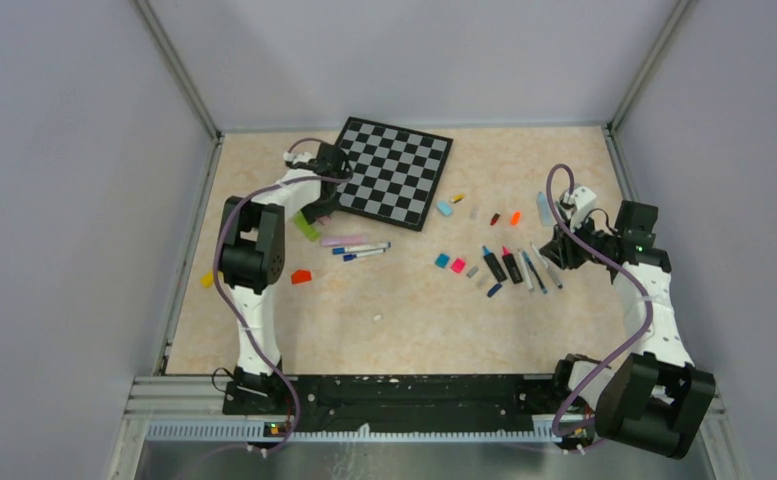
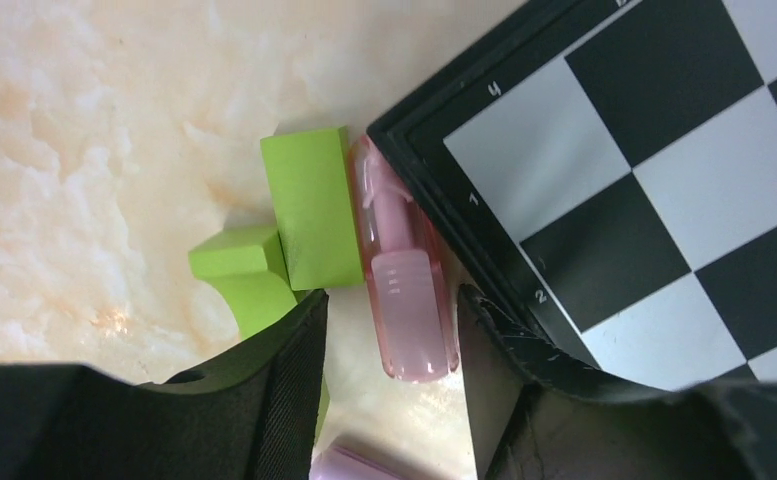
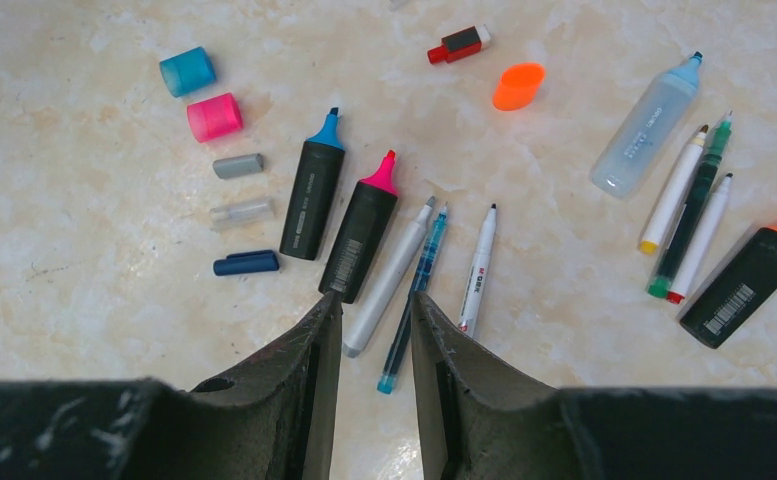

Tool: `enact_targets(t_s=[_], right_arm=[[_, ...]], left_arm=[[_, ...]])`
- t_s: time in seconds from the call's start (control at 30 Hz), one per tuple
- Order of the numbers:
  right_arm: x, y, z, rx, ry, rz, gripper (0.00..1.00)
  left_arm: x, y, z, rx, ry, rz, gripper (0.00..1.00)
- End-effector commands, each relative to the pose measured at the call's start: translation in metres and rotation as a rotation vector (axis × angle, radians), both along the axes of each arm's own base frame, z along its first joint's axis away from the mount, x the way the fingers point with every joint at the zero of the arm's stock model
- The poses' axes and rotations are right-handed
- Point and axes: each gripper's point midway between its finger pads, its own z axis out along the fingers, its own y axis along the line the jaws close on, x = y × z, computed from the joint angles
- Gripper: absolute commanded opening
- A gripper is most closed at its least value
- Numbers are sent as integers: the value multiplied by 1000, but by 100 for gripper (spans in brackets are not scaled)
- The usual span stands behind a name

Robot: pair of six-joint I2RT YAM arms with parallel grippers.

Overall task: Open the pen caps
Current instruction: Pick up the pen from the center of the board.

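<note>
My left gripper (image 2: 392, 300) is open, low over the table at the checkered board's corner. Its fingers straddle the near end of a translucent pink cap (image 2: 404, 290) lying against the board's edge. A lilac pen barrel (image 2: 349, 465) shows just below. My right gripper (image 3: 376, 300) is open and empty, above a row of uncapped pens: a black blue-tipped highlighter (image 3: 311, 190), a black pink-tipped one (image 3: 361, 235), a grey-white pen (image 3: 389, 280) and a thin cyan pen (image 3: 414, 290). Loose cyan (image 3: 187, 71), pink (image 3: 214, 117), grey (image 3: 238, 165) and orange (image 3: 517, 85) caps lie beyond.
The checkered board (image 1: 394, 170) lies at the back centre. Two lime-green blocks (image 2: 309, 215) sit left of the pink cap. A pink pen (image 1: 344, 241) and two blue-capped pens (image 1: 362, 250) lie mid-left. A red block (image 1: 301, 276) and a yellow block (image 1: 206, 280) lie near the left arm. Walls enclose the table.
</note>
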Motion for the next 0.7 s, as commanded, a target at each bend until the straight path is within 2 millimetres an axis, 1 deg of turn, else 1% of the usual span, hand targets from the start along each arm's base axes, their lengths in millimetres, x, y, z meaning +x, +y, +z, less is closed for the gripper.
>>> enact_targets(t_s=[0.0, 0.1, 0.23, 0.37, 0.53, 0.67], right_arm=[[4, -1, 11, -12, -69, 15, 31], [4, -1, 11, -11, -68, 15, 31], [4, -1, 11, -12, -68, 15, 31], [4, -2, 11, -14, -70, 15, 31], [4, -2, 12, -14, -70, 14, 31], [4, -2, 12, -15, -72, 15, 31]], left_arm=[[9, 12, -7, 3, 21, -7, 52], [10, 13, -9, -10, 23, -15, 49], [8, 8, -11, -38, 29, -29, 50], [0, -2, -12, -103, 35, -20, 48], [-9, -13, -18, -176, 42, -31, 39], [-11, -14, -20, -177, 57, -50, 28]])
